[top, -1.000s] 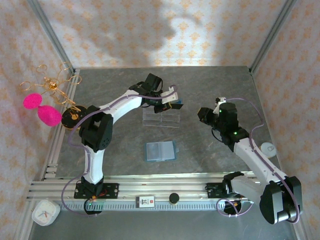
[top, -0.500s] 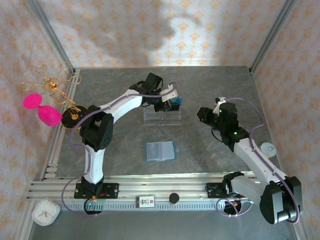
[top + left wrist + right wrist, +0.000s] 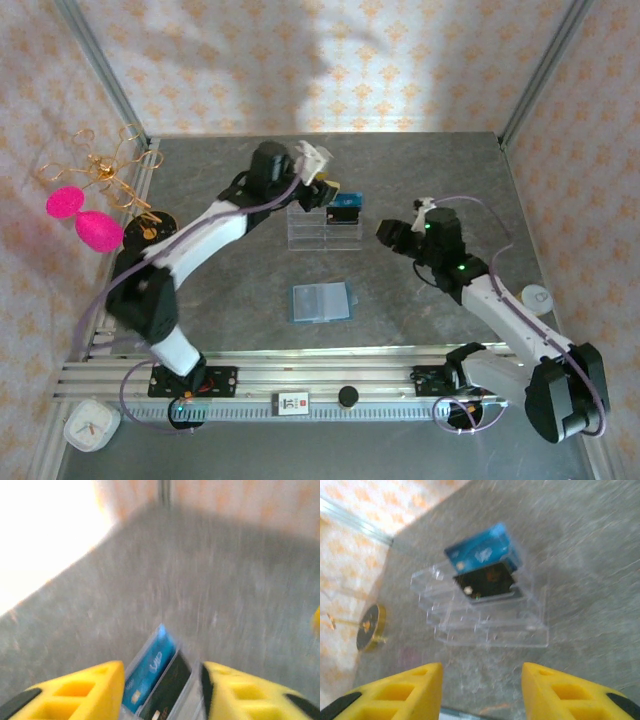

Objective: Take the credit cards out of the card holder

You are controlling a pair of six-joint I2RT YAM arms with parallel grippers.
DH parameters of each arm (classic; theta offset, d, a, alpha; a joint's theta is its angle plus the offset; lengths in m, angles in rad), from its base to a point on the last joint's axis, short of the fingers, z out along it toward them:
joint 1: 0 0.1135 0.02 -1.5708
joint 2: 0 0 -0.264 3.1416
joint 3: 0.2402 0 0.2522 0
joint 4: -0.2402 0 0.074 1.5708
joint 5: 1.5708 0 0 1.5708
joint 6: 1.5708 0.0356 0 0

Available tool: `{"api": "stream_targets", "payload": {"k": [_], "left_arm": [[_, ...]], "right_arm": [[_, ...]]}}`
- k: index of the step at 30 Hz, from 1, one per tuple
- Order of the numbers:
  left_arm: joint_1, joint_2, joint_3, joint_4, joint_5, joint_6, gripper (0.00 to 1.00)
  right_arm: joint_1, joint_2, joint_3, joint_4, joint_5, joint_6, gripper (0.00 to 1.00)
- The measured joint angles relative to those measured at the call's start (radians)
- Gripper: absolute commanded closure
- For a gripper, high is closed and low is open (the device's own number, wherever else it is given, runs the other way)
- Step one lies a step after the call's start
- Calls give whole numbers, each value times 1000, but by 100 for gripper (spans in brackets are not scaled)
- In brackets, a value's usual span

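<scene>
– Looking at the left tool point(image 3: 322, 190): where do the cards point(image 3: 347, 210) sit against it?
– Just beyond and below its tips, in the stand point(image 3: 322, 236). In the left wrist view the blue card point(image 3: 150, 672) and the dark card point(image 3: 167, 692) show through the gap between the yellow fingers point(image 3: 95, 685). The jaws are moderately apart, with nothing in them.
– And the right tool point(image 3: 481, 672)?
– Likewise parted and empty. It hangs to the right of the stand, apart from it, facing the cards.
– Which way do the cards run?
– Both stand on a long edge, leaning back, the blue one a step behind the dark one, on the stand's right half. Their long axes run along the steps, left to right from above.
– The holder point(image 3: 320, 301)?
– Flat and open on the table point(image 3: 250, 310), pale lining up. It is nearer the arm bases than the stand and apart from both tools. Its long axis also runs left to right, slightly skewed. Whether its slots hold cards I cannot tell.
</scene>
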Motion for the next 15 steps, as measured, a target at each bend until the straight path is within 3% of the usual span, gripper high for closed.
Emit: {"api": "stream_targets", "payload": {"k": [2, 6, 15], "left_arm": [[0, -136, -150, 173, -9, -140, 43], [-3, -283, -346, 325, -89, -375, 41], [-3, -529, -682, 185, -272, -704, 43]], "right_arm": [[89, 34, 5, -11, 35, -15, 55], [245, 104, 16, -27, 108, -40, 54], [612, 388, 131, -43, 269, -80, 54]]}}
